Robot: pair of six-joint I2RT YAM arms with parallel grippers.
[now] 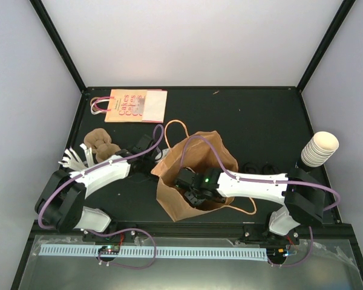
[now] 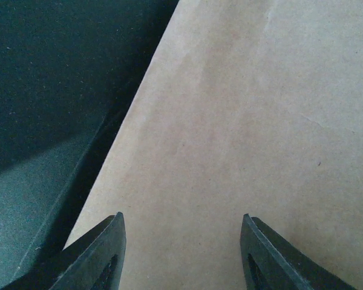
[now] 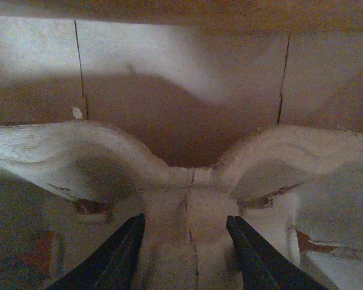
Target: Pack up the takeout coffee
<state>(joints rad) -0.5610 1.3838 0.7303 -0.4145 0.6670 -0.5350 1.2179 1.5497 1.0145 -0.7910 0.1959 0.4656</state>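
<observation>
The right end effector (image 3: 184, 225) reaches down into the open brown paper bag (image 1: 169, 204). Its two fingers stand on either side of the centre rib of a pale moulded pulp tray (image 3: 48, 151) lying in the bag, but I cannot tell whether they pinch the rib or only flank it. Only the right wrist view shows the tray and the creased bag wall behind it; from above, the arm hides the bag's inside. The left end effector (image 2: 183, 222) is released, its fingers spread at the bag's left side, with plain brown paper filling most of its view. The takeout coffee cannot be made out in any view, so I cannot tell where it is. The top view alone shows the rest of the dark surface (image 1: 260, 121): loose brown pulp trays (image 1: 100, 140) at the left, a nested stack of lidless cream cups (image 1: 319, 148) at the right edge, and a flat printed bag (image 1: 130, 106) with pink handles at the back. On that bag "Cakes" reads in pink-red letters more than once, and the smaller print is too small to read.
</observation>
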